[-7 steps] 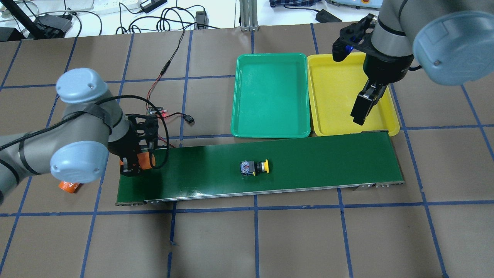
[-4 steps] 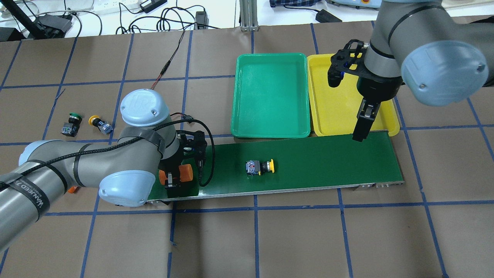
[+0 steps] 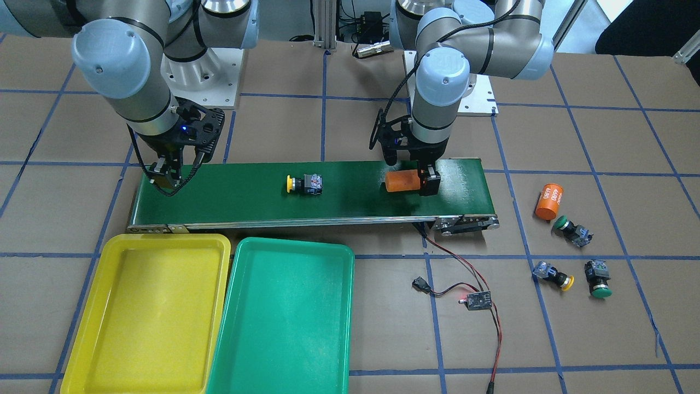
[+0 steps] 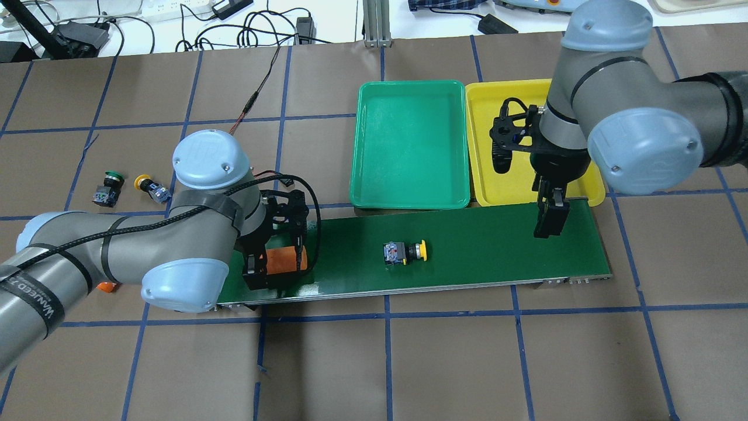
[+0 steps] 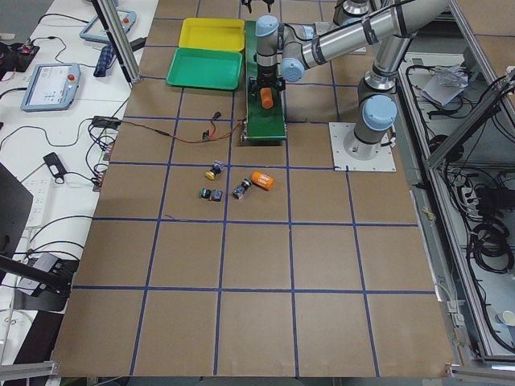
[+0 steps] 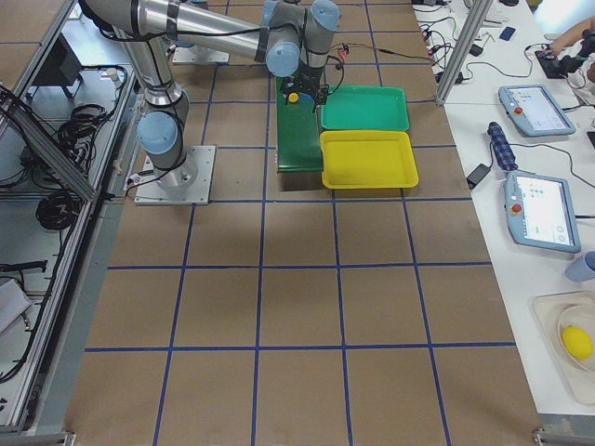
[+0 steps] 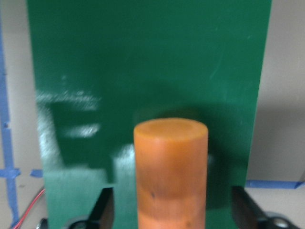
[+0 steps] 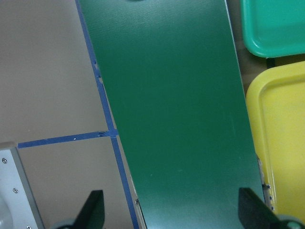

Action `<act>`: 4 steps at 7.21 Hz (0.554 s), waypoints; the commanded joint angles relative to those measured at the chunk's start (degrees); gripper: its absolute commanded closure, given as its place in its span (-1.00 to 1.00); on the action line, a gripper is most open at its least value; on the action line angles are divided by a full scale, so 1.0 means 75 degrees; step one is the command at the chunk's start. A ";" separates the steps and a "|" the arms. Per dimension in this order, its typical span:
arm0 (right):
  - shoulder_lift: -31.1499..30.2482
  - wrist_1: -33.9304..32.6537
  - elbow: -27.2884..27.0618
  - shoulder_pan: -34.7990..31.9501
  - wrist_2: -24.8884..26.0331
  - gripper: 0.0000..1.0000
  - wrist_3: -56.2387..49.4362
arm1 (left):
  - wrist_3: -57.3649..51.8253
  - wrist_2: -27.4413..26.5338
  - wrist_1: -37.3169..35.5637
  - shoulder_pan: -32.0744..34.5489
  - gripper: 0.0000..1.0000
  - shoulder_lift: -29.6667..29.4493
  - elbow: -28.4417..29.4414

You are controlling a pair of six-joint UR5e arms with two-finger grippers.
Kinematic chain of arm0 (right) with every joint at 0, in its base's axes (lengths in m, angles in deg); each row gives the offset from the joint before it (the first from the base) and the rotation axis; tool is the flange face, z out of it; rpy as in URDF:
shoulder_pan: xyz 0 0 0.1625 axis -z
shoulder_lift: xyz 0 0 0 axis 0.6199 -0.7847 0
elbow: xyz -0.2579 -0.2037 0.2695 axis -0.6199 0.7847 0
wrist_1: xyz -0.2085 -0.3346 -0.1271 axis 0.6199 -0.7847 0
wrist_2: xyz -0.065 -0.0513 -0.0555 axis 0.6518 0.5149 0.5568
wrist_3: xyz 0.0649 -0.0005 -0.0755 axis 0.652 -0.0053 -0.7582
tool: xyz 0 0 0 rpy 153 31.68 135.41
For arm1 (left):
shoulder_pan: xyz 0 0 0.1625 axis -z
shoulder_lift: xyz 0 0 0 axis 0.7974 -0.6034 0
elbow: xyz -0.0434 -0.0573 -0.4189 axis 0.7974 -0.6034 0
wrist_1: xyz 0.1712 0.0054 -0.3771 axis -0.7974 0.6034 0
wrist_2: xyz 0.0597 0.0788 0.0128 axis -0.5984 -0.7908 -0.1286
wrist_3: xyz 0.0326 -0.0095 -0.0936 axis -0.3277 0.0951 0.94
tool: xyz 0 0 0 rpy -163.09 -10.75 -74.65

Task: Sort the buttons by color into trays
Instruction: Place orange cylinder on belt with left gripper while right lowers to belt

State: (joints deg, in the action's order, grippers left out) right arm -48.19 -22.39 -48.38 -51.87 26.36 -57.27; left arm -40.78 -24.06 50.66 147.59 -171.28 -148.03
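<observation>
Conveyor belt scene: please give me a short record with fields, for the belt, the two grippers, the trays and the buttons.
belt: carries one yellow button, lying on its side
left gripper: over the belt, open around orange cylinder
right gripper: open, empty, over the belt's other end
green tray: empty
yellow tray: empty
buttons off belt: two green, one yellow, on the table beside a second orange cylinder

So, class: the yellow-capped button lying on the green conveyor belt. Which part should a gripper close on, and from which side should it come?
Grip the black-and-grey switch block of the yellow button, coming straight down from above. The button lies on its side along the conveyor belt, so the boxy block probably offers flatter faces than the round cap. The right gripper hangs nearby, jaws apart.
</observation>
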 commanded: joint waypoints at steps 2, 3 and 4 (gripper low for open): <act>-0.0034 -0.1544 -0.0956 -0.0150 -0.0031 -1.00 -0.0707 | -0.0046 -0.0008 -0.0041 -0.2109 -1.00 0.0463 -0.0021; 0.0012 -0.1594 -0.0957 -0.0337 -0.0020 -1.00 -0.0708 | -0.0034 -0.0008 -0.0030 -0.2811 -1.00 0.0522 0.0002; 0.0094 -0.1606 -0.0969 -0.0397 -0.0055 -1.00 -0.0685 | 0.0000 0.0003 -0.0041 -0.3572 -1.00 0.0534 -0.0067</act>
State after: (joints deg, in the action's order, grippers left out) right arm -48.08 -33.72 -55.33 -53.95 26.15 -62.40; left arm -41.01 -24.11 50.45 127.65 -167.63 -148.18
